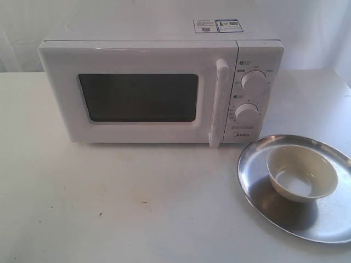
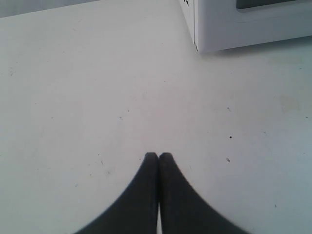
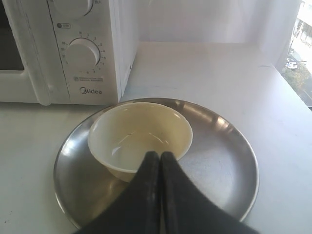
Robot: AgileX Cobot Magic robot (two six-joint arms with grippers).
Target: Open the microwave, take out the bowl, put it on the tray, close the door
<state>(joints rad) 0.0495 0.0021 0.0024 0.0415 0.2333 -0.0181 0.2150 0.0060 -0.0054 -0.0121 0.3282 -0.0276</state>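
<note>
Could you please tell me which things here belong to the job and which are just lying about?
Part of the job: microwave, door, bowl, tray.
Just there: table, stickers on the microwave's top.

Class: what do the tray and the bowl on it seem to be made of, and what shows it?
The tray: polished metal, probably stainless steel; silver, with mirror-like reflections. The bowl: glazed ceramic or hard plastic, cannot tell which; cream, opaque, smooth with a soft gloss.
</note>
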